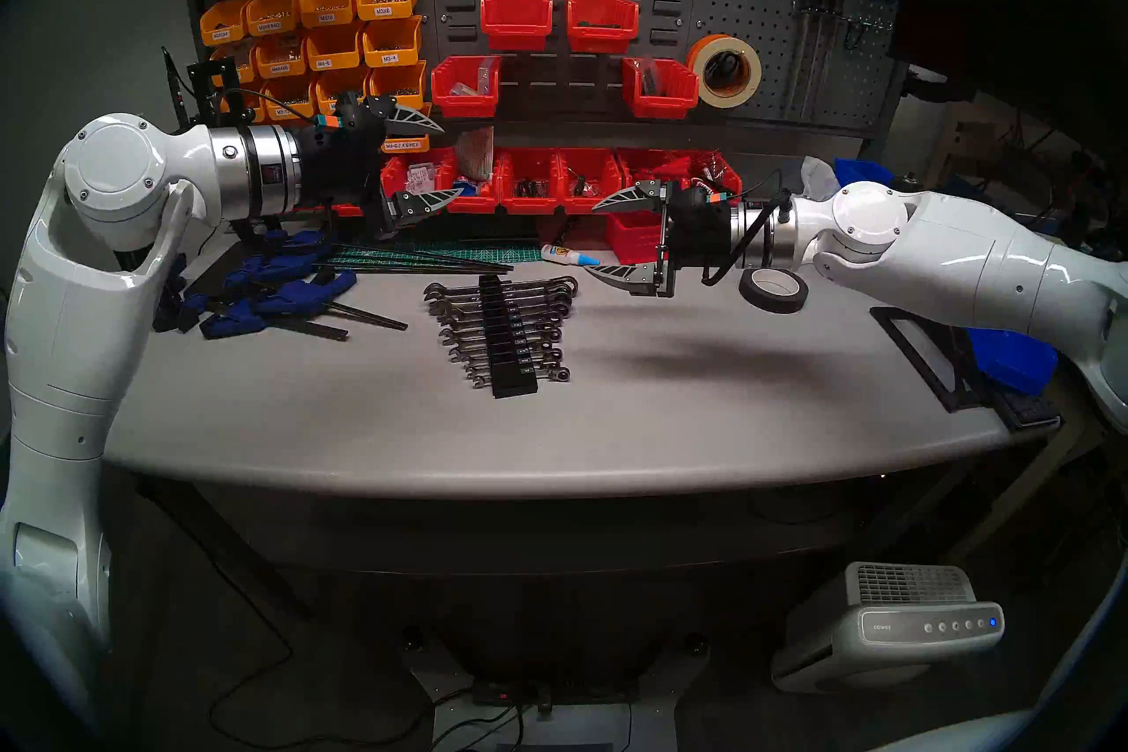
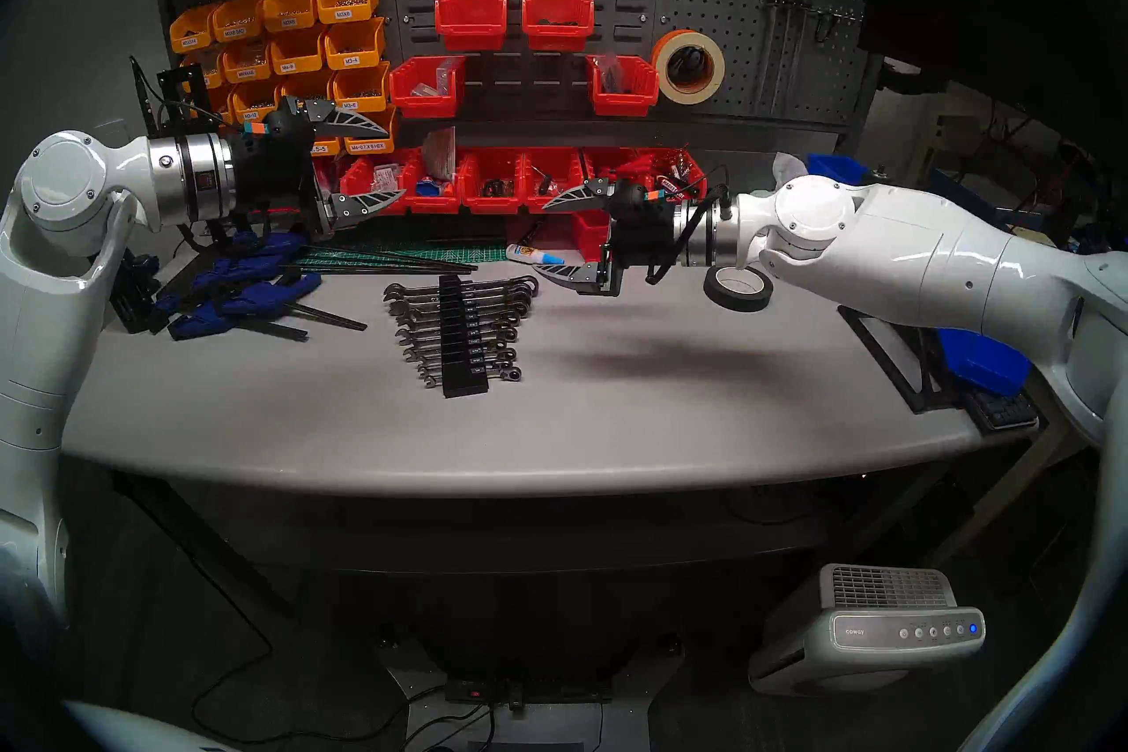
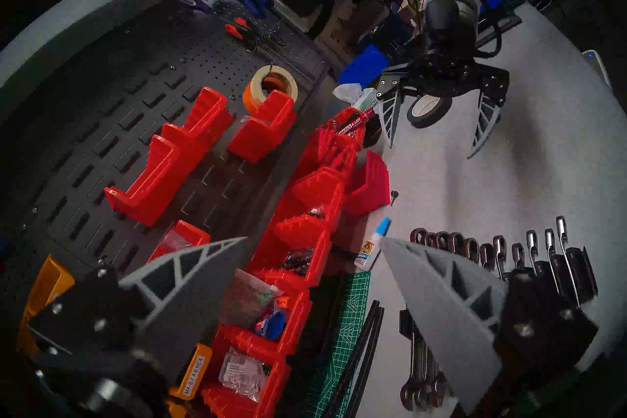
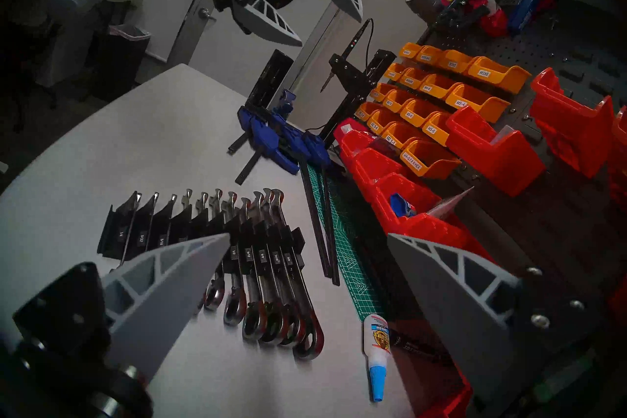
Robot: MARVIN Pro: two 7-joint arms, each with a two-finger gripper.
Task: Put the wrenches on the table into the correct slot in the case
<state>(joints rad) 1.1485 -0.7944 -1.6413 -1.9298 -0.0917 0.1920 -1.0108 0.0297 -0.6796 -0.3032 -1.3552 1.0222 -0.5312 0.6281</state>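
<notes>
— Grey surface (image 1: 610,427) under a pegboard of red and orange bins, dim light. Black case (image 1: 506,339) at frame centre, wrenches (image 1: 464,305) lined across its slots; no loose wrench made out on the bare grey.

— Any risk from here?

— Mostly clutter. Black rods (image 1: 421,262) and blue clamps (image 1: 268,293) just left of the case, glue bottle (image 1: 567,255) and tape roll (image 1: 774,290) to its right; easy to knock on a low pass. Also a nudged case, spilling seated wrenches.

— And the pincers?

— Left pincer (image 1: 430,159) spread wide, empty, hanging upper left of the case, well apart. Right pincer (image 1: 610,238) wide too, empty, near the case's upper right corner, above the ring ends.
</notes>
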